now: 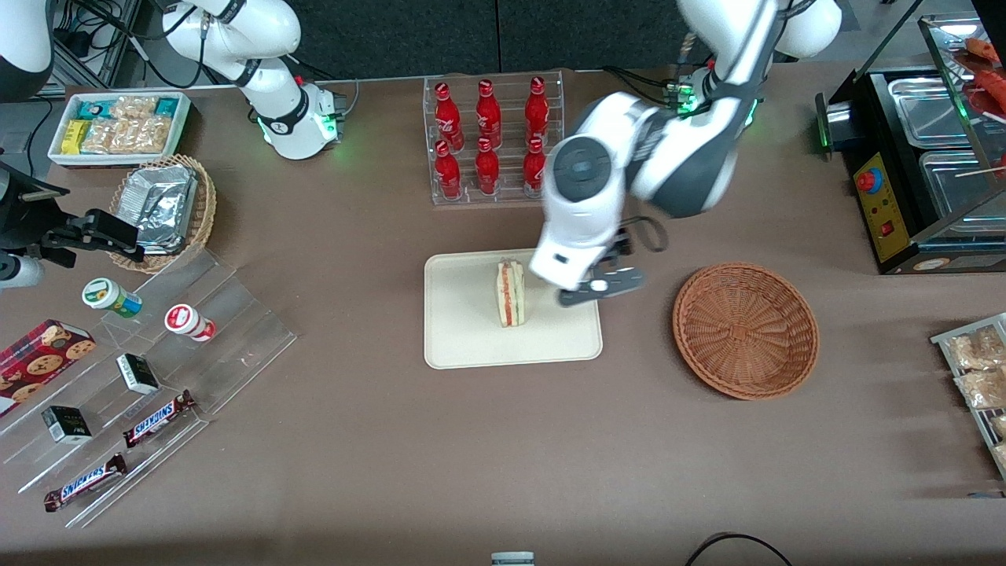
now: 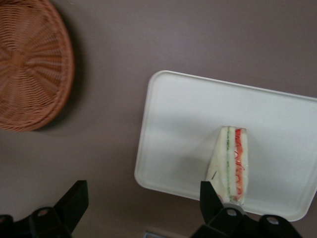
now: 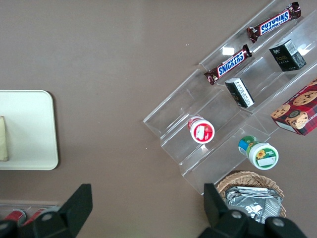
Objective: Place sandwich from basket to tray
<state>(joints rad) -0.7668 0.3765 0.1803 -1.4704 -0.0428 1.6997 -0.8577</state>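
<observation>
Now the sandwich (image 1: 511,294) stands on its edge on the tray (image 1: 464,338), its striped red and green filling facing up, about midway along the tray's length and nearer the tray edge that faces the rack of red bottles. The tray lies near the middle of the brown surface (image 1: 377,440), just nearer the front camera than the rack of red bottles (image 1: 493,137). The basket sits on the surface beside the tray, toward the working arm's end, apart from the tray and with nothing in it. The claw (image 1: 601,284) hangs above the tray edge nearest the basket, just beside the sandwich and not touching it. In the left wrist view its two dark fingers (image 2: 212,201) stand wide apart with nothing between them, and the sandwich (image 2: 232,166) lies close to one of them. Toward the parked arm's end of the surface, a clear stepped stand (image 1: 149,393) carries chocolate bars (image 1: 159,417), small boxes and two small tubs, with a smaller tan basket of foil packets (image 1: 163,211) and a white bin of snacks (image 1: 119,128) close by.
</observation>
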